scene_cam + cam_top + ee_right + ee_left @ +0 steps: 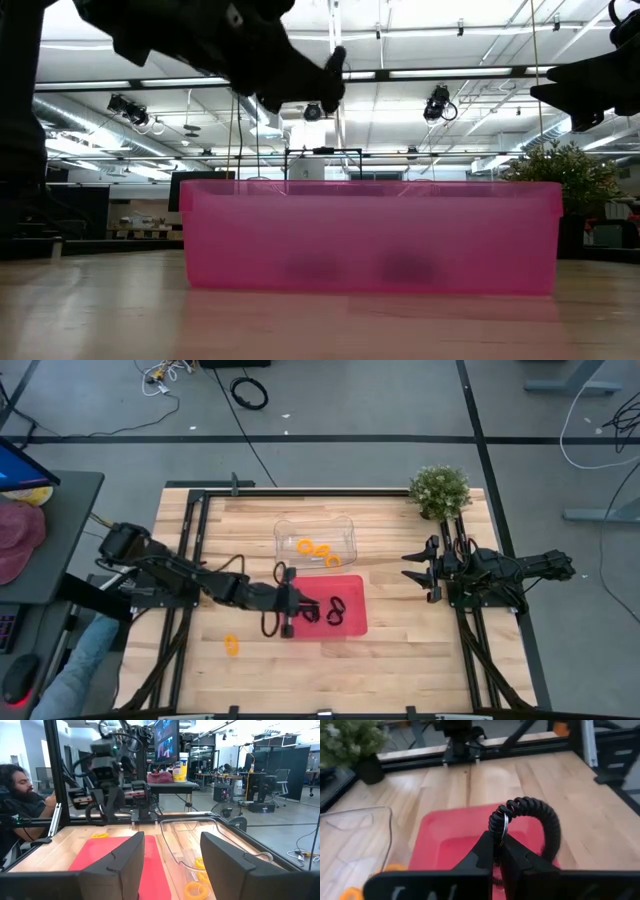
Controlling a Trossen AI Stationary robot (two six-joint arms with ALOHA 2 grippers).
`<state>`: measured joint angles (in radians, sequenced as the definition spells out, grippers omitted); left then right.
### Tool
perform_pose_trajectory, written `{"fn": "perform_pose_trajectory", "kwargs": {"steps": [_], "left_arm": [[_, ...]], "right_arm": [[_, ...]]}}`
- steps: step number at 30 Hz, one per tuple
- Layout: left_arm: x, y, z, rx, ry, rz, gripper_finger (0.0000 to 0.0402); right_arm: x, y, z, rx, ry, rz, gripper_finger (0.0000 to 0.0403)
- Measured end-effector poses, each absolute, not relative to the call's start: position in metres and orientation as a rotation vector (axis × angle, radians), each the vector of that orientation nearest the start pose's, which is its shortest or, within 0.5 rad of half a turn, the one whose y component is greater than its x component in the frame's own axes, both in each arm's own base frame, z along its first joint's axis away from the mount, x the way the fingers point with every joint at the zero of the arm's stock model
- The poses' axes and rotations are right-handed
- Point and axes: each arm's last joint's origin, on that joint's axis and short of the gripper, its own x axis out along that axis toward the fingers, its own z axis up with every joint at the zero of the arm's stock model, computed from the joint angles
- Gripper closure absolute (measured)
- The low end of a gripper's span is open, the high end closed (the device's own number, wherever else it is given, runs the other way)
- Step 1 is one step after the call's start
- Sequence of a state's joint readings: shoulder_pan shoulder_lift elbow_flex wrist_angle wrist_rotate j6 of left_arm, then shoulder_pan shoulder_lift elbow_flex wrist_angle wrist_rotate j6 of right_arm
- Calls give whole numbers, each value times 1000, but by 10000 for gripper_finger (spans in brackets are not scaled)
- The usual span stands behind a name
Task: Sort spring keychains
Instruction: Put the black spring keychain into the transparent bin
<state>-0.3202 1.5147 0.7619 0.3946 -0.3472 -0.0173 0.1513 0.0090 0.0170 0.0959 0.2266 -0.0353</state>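
Observation:
My left gripper (300, 610) is over the left part of the red tray (352, 628), shut on a black spring keychain (540, 817). Two more black keychains (335, 611) lie on the tray floor. Several orange keychains (318, 550) sit in the clear container (345, 525) beyond the tray. One orange keychain (232, 646) lies flat on the table near the left arm. My right gripper (418, 570) waits open at the table's right side, above the surface, and in its wrist view the open right gripper (172, 865) faces the tray and the container. My left gripper pinches the black keychain between its two fingers (487, 852) at the end with the metal ring (504, 826). The fingers come level from the table's left. The coil arches out past the fingertips, lifted clear above the tray.
A potted plant (440, 490) stands at the far right corner. A black metal frame (190, 540) runs along the table's left and far edges. Bare wood lies near and right of the tray. A person (20, 790) sits beyond the table's left side.

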Motion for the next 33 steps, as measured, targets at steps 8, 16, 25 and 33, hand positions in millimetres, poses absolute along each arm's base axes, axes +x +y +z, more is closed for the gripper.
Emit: {"fn": "perform_pose_trajectory", "kwargs": {"steps": [8,16,25,33], "left_arm": [[297,-80,204,86,358,-24,374],[296,-79,202,31,383,-40,357],[296,-79,200,36,401,-29,273],[295,-78,199,-23,419,-14,192]], "right_arm": [[96,8,178,-16,-100,-77,204],[96,8,178,-16,-100,-78,204],[96,8,178,-16,-100,-77,204],[96,8,178,-16,-100,-78,204]]}}
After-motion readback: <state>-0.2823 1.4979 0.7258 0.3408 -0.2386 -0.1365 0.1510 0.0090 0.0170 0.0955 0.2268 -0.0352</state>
